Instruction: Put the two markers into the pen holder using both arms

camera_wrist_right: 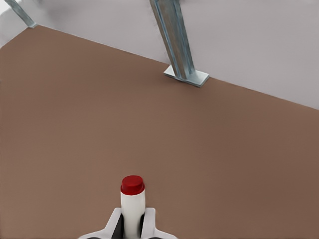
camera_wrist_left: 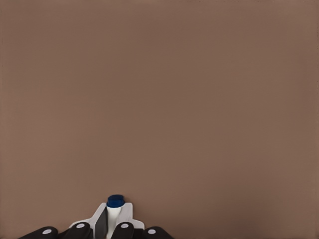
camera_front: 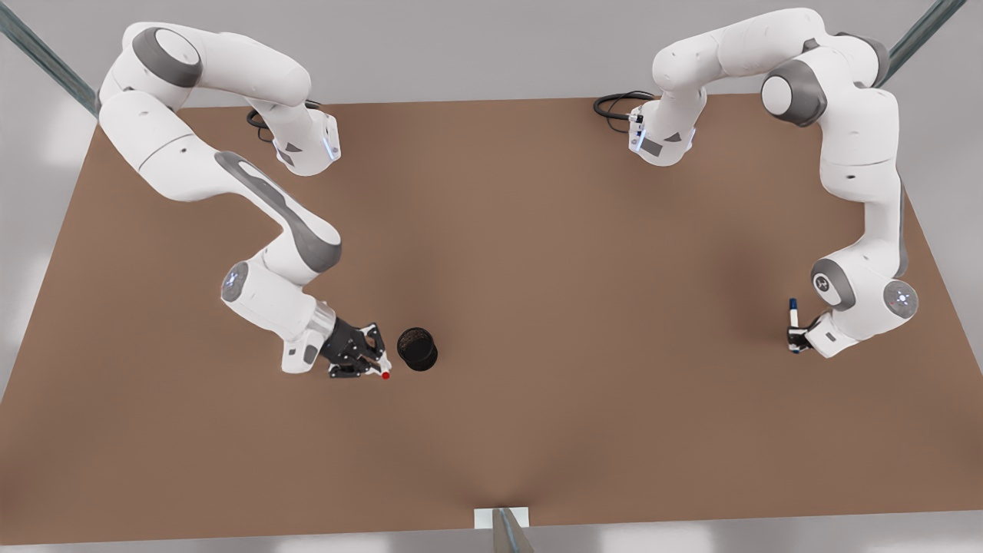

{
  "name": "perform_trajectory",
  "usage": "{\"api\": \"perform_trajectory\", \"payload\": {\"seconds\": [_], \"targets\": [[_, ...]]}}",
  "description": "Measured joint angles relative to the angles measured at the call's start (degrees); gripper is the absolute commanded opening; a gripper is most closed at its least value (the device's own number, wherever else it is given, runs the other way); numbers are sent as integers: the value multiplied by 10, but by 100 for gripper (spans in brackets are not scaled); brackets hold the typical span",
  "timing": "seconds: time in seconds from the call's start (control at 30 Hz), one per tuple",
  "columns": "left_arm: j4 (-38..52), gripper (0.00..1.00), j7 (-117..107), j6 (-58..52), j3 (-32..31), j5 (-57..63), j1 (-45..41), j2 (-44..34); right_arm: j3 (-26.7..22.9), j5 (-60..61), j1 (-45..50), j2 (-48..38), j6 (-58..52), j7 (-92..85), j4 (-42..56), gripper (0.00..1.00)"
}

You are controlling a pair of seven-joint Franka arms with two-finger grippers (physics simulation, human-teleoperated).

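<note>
The red-capped marker [camera_front: 385,375] is held in my right gripper [camera_front: 367,359], which is shut on its white barrel at the front view's left. Its red end [camera_wrist_right: 132,185] pokes out past the fingers [camera_wrist_right: 113,224]. The black mesh pen holder [camera_front: 417,349] stands upright just beside that gripper, toward the front view's right. Far off at the front view's right, my left gripper [camera_front: 799,338] is shut on the blue-capped marker [camera_front: 792,311], low over the table. In the left wrist view the blue end [camera_wrist_left: 115,201] sticks out between the fingers [camera_wrist_left: 124,230].
The brown table [camera_front: 537,269] spreads wide between the two arms. A metal frame post [camera_front: 503,526] stands at the middle of the near edge, seen also as a post [camera_wrist_right: 179,45] in the right wrist view. Black cables [camera_front: 614,104] lie by the arm bases at the back.
</note>
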Motion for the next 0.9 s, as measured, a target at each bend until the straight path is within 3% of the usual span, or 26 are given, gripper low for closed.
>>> {"api": "perform_trajectory", "payload": {"seconds": [0.17, 0.27, 0.37, 0.6, 0.63, 0.73, 0.77, 0.87, 0.9], "targets": [[30, 26, 15, 0, -67, 0, -1, -31, 2, -2, 22, 20, 109, 3, -39, 28], [33, 26, 36, -12, -124, -6, 43, -54, 2, -4, 28, 28, 189, 4, -89, 28], [44, 25, 68, -59, -163, -26, 93, -77, -4, -23, 36, 63, 264, 6, -110, 28], [81, 24, 206, -210, -261, -129, 104, -92, -22, -91, 31, 103, 363, 10, -122, 29], [84, 24, 236, -230, -263, -156, 106, -92, -22, -99, 23, 104, 372, 10, -132, 38], [93, 24, 331, -293, -265, -231, 114, -90, -24, -130, 1, 104, 394, 11, -162, 40], [94, 24, 363, -309, -266, -252, 112, -90, -30, -142, 0, 105, 400, 11, -170, 86], [96, 24, 450, -347, -284, -294, 111, -90, -31, -165, -9, 102, 405, 13, -164, 92], [97, 24, 477, -357, -295, -302, 112, -90, -6, -171, -28, 96, 377, 14, -127, 98]]}}
